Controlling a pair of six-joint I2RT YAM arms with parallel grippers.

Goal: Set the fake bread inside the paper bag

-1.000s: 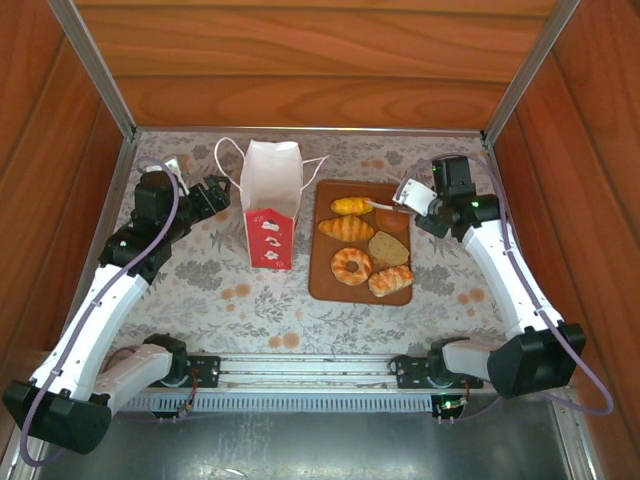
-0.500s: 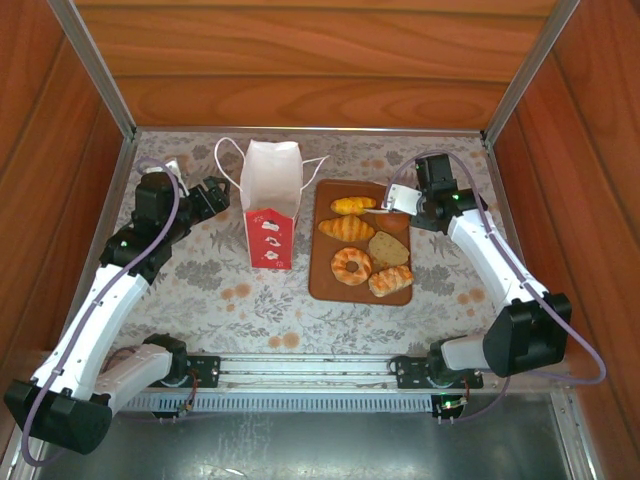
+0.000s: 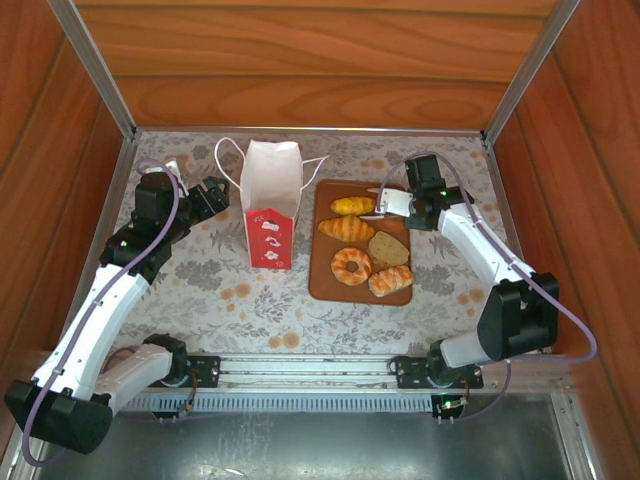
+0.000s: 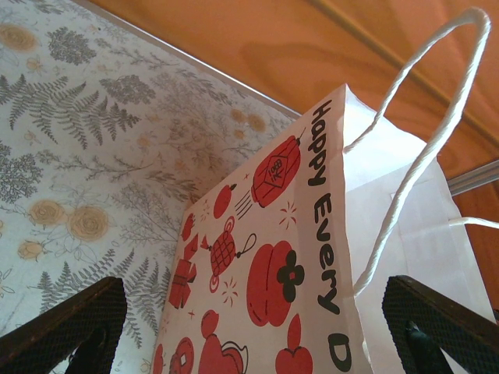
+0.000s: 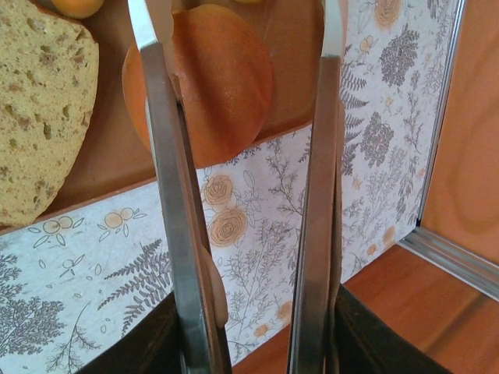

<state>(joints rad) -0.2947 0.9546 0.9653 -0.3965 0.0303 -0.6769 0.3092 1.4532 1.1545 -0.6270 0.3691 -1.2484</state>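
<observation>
The white paper bag [image 3: 270,205] with its red lower band stands upright left of a brown board [image 3: 325,285]. On the board lie the fake bread pieces: a small roll [image 3: 352,205], a croissant [image 3: 346,228], a tan slice [image 3: 388,248], a ring doughnut [image 3: 351,265] and a glazed roll [image 3: 390,281]. My right gripper [image 3: 374,207] hangs over the board's far right part, beside the small roll. Its long metal fingers [image 5: 160,156] stand a little apart, with a round orange bread [image 5: 222,86] beneath them and nothing pinched. My left gripper [image 3: 220,195] is wide open just left of the bag [image 4: 273,257].
Wooden walls with metal rails close in the flowered tablecloth [image 3: 200,280] on three sides. The bag's cord handles [image 4: 421,156] loop up from its top. The tan slice [image 5: 39,117] lies on the near side of my right fingers, and the table's right edge [image 5: 437,249] is close.
My right arm has swung left, bringing its gripper from off the board's right edge to over the board beside the small roll. The left arm and bag have stayed put.
</observation>
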